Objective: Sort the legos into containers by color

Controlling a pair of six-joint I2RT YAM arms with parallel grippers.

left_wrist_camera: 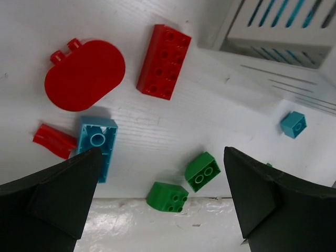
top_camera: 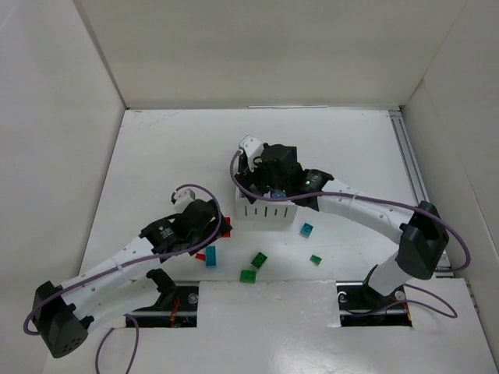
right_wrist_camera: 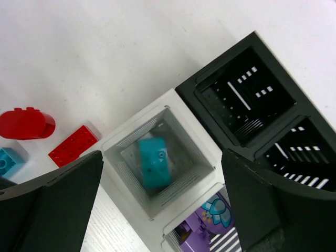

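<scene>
My right gripper [right_wrist_camera: 161, 157] hangs open over a white bin [right_wrist_camera: 128, 139], and a blurred teal-blue lego [right_wrist_camera: 155, 161] lies inside it, free of the fingers. The white bin beside it holds purple legos [right_wrist_camera: 202, 231]. Two black bins [right_wrist_camera: 244, 94] adjoin them. My left gripper [left_wrist_camera: 161, 152] is open above the table with nothing between its fingers. Two green bricks [left_wrist_camera: 202, 170] [left_wrist_camera: 168, 196] lie just below it. A red oval [left_wrist_camera: 84, 73], a red brick [left_wrist_camera: 164, 61], a small red piece [left_wrist_camera: 54, 140] and a teal-blue brick [left_wrist_camera: 97, 144] lie beneath and around it.
A small teal-blue brick [top_camera: 306, 229] and a small green piece [top_camera: 315, 259] lie in front of the containers [top_camera: 265, 210]. A raised white ledge [left_wrist_camera: 157, 226] runs along the near edge, touching one green brick. White walls enclose the table.
</scene>
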